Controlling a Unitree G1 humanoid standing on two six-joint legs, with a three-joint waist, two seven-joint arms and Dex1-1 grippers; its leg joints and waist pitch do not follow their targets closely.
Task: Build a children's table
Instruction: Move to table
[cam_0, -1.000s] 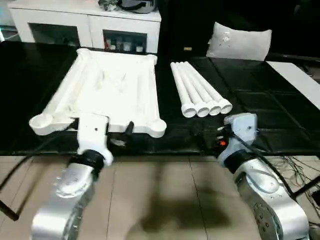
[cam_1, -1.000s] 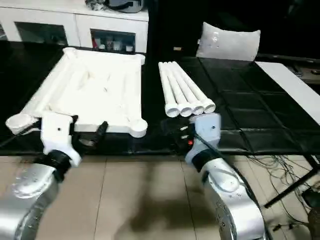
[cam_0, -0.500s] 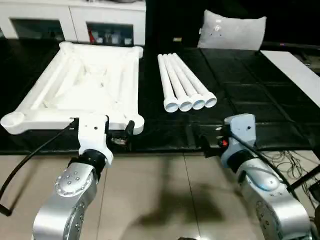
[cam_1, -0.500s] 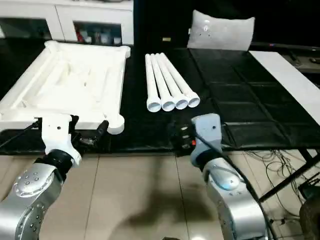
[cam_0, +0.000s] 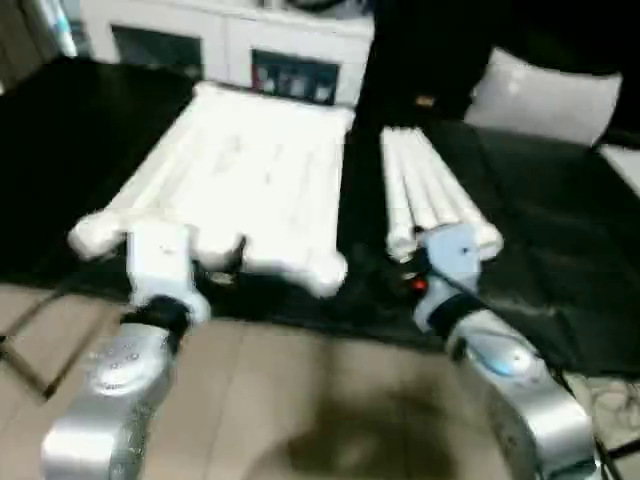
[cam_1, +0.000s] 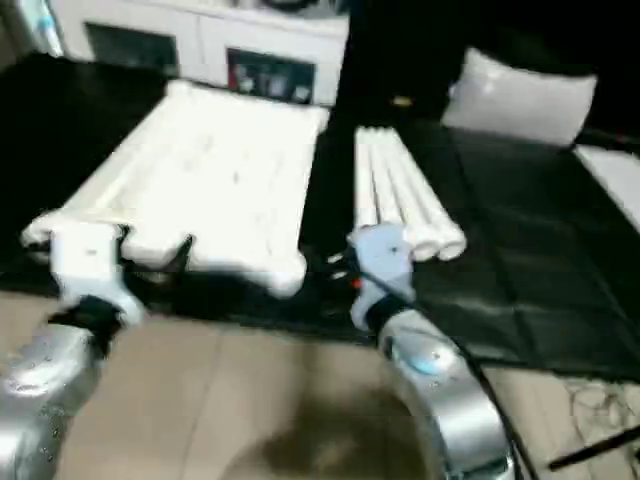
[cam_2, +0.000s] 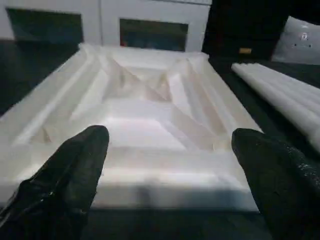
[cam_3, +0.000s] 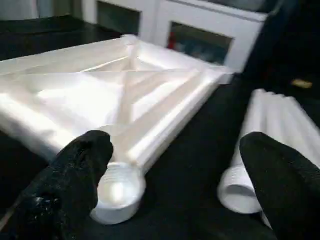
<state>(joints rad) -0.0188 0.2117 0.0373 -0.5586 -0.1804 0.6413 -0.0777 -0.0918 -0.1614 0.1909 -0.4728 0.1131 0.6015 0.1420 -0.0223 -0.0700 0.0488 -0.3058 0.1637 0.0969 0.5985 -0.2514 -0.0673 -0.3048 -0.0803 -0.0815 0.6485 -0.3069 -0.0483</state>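
The white tabletop (cam_0: 245, 180) lies underside up on the black surface, rim raised, with round sockets at its corners. Four white legs (cam_0: 430, 195) lie side by side to its right. My left gripper (cam_2: 170, 135) is open, level with the tabletop's near edge and just short of it, with nothing between its fingers (cam_2: 75, 170). My right gripper (cam_3: 175, 142) is open too, facing the gap between the near right corner socket (cam_3: 117, 192) and the legs' open ends (cam_3: 237, 192). In the left eye view both wrists (cam_0: 160, 255) (cam_0: 455, 250) hover at the surface's front edge.
A grey-white pillow-like bag (cam_0: 545, 95) rests at the back right. A white cabinet (cam_0: 230, 50) stands behind the black surface (cam_0: 560, 230). A flat white strip (cam_1: 610, 170) lies at the far right. Tiled floor (cam_0: 300, 400) spreads under my forearms.
The whole head view has shifted and tilted, so the camera moved. Both wrists now sit further left relative to the tabletop and legs; the right wrist is nearly in front of the legs' ends.
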